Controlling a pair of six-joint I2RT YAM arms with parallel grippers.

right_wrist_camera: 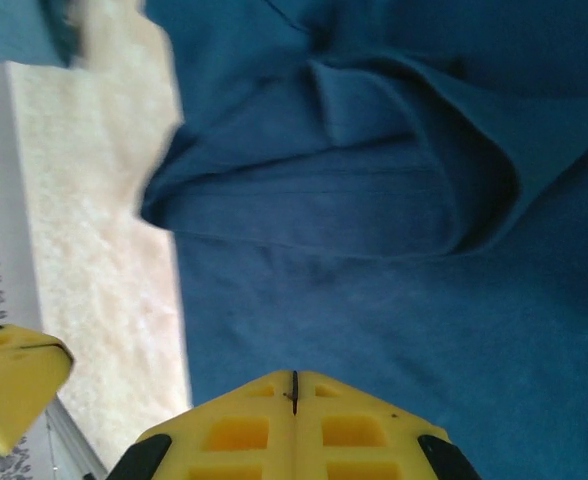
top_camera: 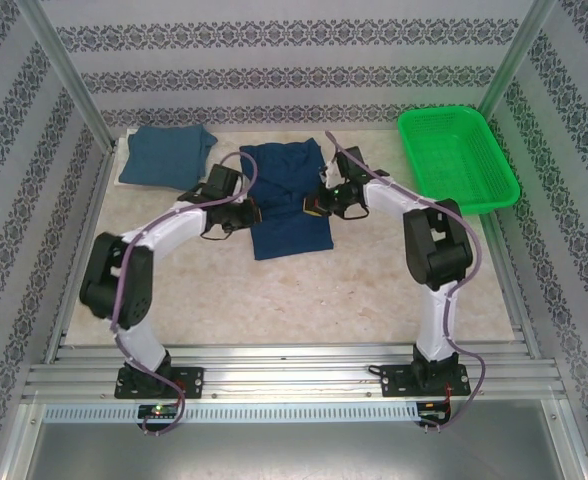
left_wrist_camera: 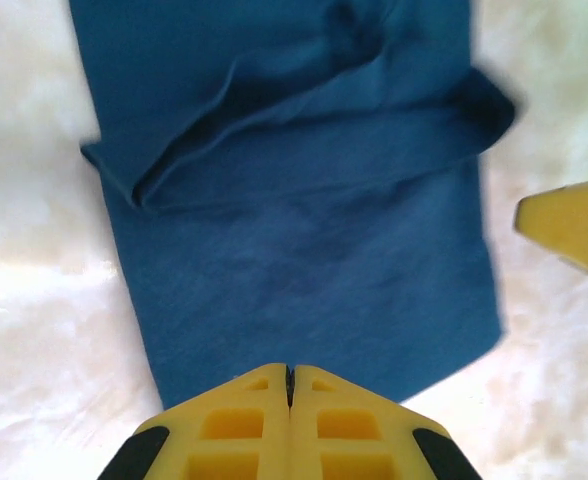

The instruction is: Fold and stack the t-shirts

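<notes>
The dark navy t-shirt (top_camera: 290, 200) lies partly folded in the middle of the table, with a sleeve fold across its upper part (left_wrist_camera: 304, 140). The lighter teal-blue t-shirt (top_camera: 164, 155) lies folded at the back left; a corner of it (right_wrist_camera: 14, 30) shows in the right wrist view. My left gripper (top_camera: 252, 214) is at the navy shirt's left edge, my right gripper (top_camera: 316, 206) at its right edge. Both are shut with nothing between the yellow fingers, the left gripper (left_wrist_camera: 290, 372) and the right gripper (right_wrist_camera: 294, 378) each poised over the navy cloth (right_wrist_camera: 394, 260).
A green mesh basket (top_camera: 461, 158) stands at the back right. Patterned walls and metal posts enclose the table. Bare pale tabletop (top_camera: 304, 300) stretches in front of the navy shirt. The other gripper's yellow finger (left_wrist_camera: 574, 225) (right_wrist_camera: 9, 380) shows in each wrist view.
</notes>
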